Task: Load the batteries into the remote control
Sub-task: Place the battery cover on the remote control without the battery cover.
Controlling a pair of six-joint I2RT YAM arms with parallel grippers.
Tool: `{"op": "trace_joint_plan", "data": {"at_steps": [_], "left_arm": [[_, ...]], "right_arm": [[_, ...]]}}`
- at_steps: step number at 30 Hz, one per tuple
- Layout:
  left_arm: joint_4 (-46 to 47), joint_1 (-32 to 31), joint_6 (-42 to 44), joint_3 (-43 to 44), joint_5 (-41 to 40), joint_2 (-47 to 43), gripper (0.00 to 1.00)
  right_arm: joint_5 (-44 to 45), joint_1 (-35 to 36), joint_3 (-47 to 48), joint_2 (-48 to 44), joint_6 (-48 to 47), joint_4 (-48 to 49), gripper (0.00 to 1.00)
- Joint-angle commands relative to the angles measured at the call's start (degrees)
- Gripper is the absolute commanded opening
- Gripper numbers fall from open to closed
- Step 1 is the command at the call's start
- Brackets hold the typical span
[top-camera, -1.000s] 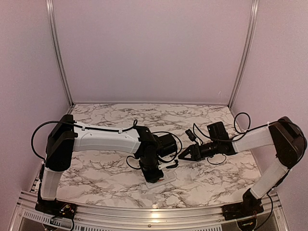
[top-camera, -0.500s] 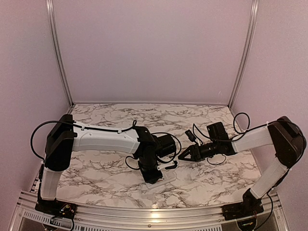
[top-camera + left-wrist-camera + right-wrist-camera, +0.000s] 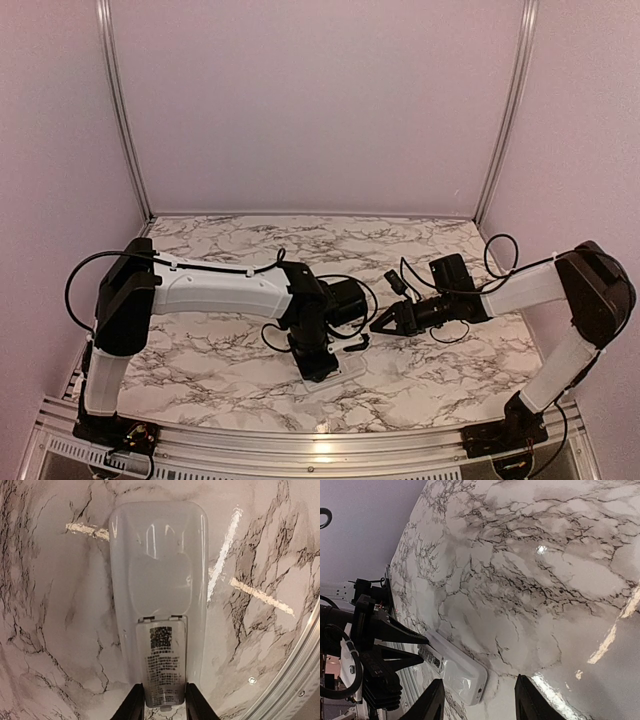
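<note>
Moved: almost nothing; your arms sit where they were a second ago.
Left gripper (image 3: 165, 702): fingers at the sides of the remote control's battery cover.
Right gripper (image 3: 479, 697): fingers spread, nothing between them.
Resting place: back-up on your marble table (image 3: 200, 350), near edge, centre.

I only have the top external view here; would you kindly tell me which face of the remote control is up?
Observer: The remote control lies back up; the left wrist view shows its plain white back with a printed label.
Operator: Thank you. Is it being held?
Observer: No, the left tool has its fingers at both long sides of the battery cover, not the remote's body.
Operator: And on the right side, is anything carried?
Observer: No, the right tool is open, nothing between its fingers.
</note>
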Motion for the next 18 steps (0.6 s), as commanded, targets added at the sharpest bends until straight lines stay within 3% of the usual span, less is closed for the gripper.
{"op": "trace_joint_plan", "data": {"at_steps": [1,18], "left_arm": [[-1.7,0.0,0.2,2.2,-0.3,1.5,0.30],[-1.6,0.0,0.9,4.9,-0.7,3.4,0.26]], "right_arm": [[-0.9,-0.4,0.9,0.6,0.0,0.9,0.46],[-1.1,-0.4,0.8,0.9,-0.1,1.1,0.46]]}}
